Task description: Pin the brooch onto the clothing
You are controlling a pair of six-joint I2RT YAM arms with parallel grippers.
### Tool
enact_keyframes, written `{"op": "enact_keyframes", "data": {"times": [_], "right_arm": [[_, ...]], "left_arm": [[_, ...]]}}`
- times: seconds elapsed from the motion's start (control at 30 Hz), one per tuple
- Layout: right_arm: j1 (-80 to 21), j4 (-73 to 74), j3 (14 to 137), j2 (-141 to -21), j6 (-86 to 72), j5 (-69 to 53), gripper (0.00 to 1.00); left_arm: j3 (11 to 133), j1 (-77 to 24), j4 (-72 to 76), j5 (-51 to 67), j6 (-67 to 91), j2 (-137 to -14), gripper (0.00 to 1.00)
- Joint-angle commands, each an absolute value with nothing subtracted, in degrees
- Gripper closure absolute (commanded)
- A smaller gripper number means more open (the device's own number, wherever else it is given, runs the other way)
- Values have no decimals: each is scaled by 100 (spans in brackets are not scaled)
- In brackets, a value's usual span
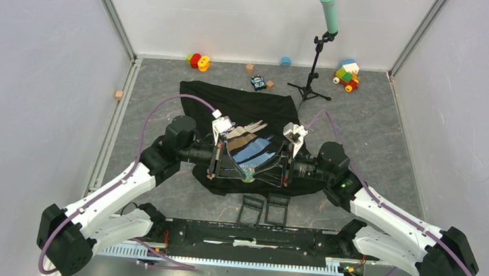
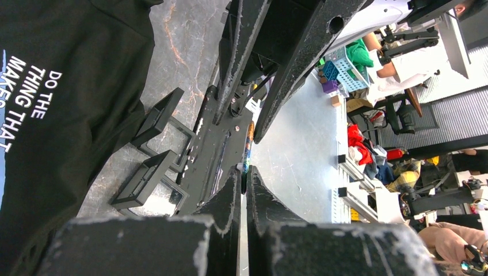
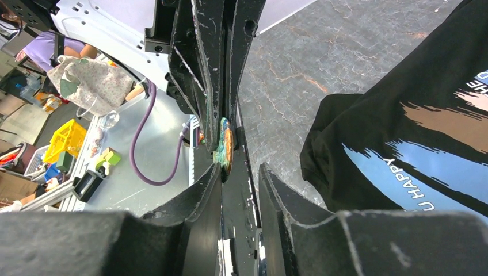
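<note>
One brooch (image 3: 224, 150), clamped in the left gripper (image 2: 243, 175) above the hem of the T-shirt (image 1: 244, 105), could be knocked loose if the narrowly parted right gripper (image 3: 240, 168) is closed askew.

Most of the brooch (image 3: 225, 146) is hidden.

I see the shirt (image 1: 238, 104) as matt black cloth, the table (image 1: 380, 135) as smooth grey marbled stone. The brooch (image 3: 225, 146) looks glossy.
</note>
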State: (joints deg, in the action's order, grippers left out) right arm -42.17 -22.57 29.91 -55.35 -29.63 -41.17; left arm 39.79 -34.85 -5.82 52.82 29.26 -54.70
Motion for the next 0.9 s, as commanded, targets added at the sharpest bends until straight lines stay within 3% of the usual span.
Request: {"op": "enact_keyframes", "data": {"times": [0.0,0.43,0.53,0.6,0.63,0.67,0.77,0.8,0.87], "right_arm": [[-4255,-2409,2893,-5488,-2778,-4192,68],[-4298,-3001,2782,-5681,-2991,-4341,74],[-4318,-3121,2771,-5730,-3016,-4346,81],[-4315,-3279,2698,-5735,-2987,-4324,94],[-4317,-3320,2651,-5716,-2921,-4240,100],[-4317,-3284,2601,-5694,-2824,-4065,100],[-4325,-2725,2593,-5564,-2061,-3273,100],[-4324,-2557,2578,-5497,-1785,-2968,100],[-4396,-2415,2482,-5333,-1300,-2349,100]], "left_arm": [[4050,-3489,-369,5362,2892,-5470,98],[4021,-3489,-363,5403,2927,-5550,98],[4010,-3494,-360,5410,2925,-5569,98],[4018,-3490,-352,5444,2935,-5574,98],[4027,-3490,-343,5440,2931,-5571,94],[4042,-3490,-347,5388,2944,-5560,84],[4166,-3491,-649,4666,2925,-5406,20],[4247,-3489,-862,4218,2930,-5319,8],[4409,-3482,-1256,3341,3066,-5225,0]]}}
